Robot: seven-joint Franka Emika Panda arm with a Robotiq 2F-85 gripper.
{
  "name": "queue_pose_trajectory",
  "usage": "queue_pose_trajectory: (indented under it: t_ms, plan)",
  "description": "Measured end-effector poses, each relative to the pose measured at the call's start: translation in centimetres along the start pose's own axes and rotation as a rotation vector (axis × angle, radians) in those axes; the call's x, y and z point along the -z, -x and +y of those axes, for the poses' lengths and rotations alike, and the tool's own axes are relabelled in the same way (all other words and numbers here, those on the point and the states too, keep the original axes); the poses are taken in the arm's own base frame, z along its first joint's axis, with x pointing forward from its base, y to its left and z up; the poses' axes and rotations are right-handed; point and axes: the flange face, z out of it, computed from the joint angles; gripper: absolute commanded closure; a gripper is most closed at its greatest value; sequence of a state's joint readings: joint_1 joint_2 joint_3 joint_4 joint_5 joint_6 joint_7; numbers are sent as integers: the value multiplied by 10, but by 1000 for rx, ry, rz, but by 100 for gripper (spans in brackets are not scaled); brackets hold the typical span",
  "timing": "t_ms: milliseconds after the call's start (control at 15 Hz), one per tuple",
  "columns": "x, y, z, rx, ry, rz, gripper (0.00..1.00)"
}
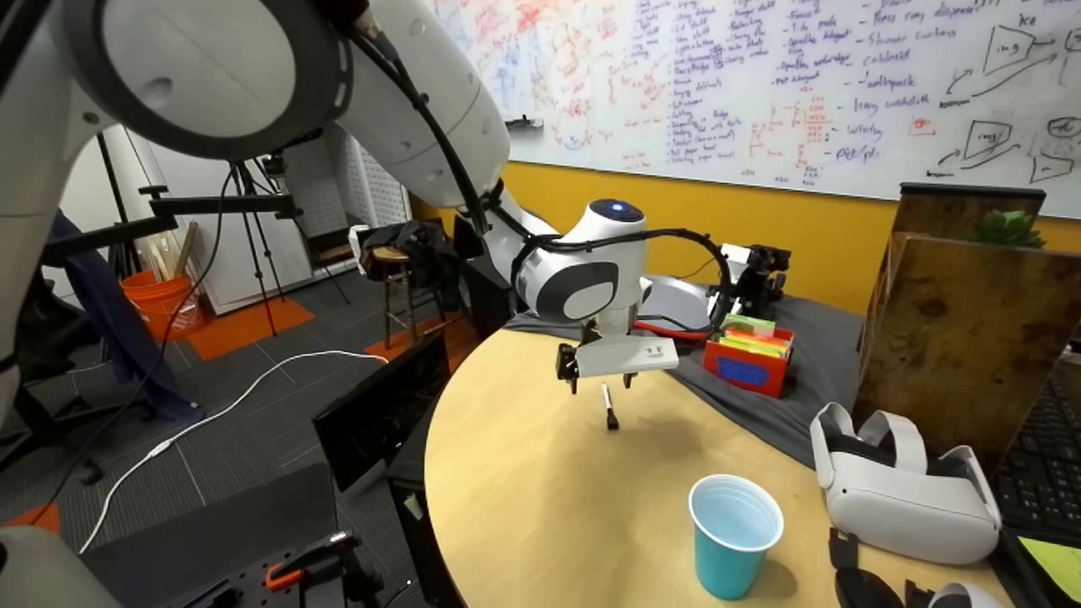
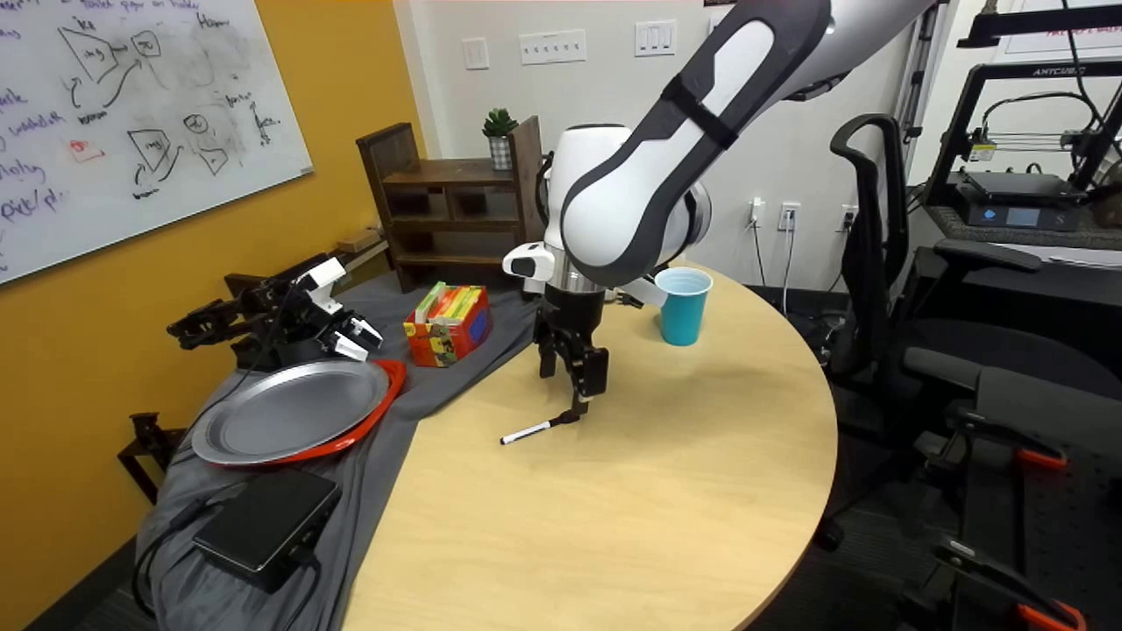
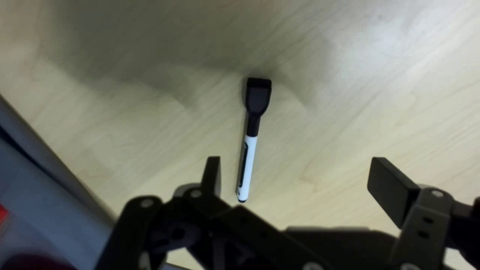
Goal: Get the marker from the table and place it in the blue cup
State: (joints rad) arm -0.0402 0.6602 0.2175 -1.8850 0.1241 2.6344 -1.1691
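The marker, white with a black cap end, lies flat on the light wooden table [image 1: 507, 473]. It shows in both exterior views [image 1: 610, 411] [image 2: 535, 429] and in the wrist view [image 3: 250, 148]. My gripper [image 1: 600, 385] is open and empty above the table, close over the marker. In the wrist view the fingers [image 3: 294, 163] are wide apart, and the marker's white end lies between them, nearer the left finger. The black end points away from the gripper. The blue cup [image 1: 731, 549] stands upright on the table; it also shows in an exterior view [image 2: 683, 308] behind the arm.
A white headset [image 1: 908, 515] lies near the cup. A red box of packets [image 1: 747, 369] stands on the dark grey cloth along the table's side. A round metal tray [image 2: 294, 412] and a black box [image 2: 267, 526] lie on the cloth. A wooden shelf [image 2: 456, 175] stands behind.
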Motion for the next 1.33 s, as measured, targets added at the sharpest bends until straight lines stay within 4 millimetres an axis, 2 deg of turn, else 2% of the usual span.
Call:
queue_pose_trajectory:
  t_ms: [667, 1000, 1200, 1333]
  plan:
    - [-34, -4, 7, 17, -80, -31, 0]
    - [-44, -7, 14, 26, -99, -40, 0]
    - [-46, -8, 19, 24, -119, -45, 17]
    - [-47, -10, 22, 23, -134, -49, 14]
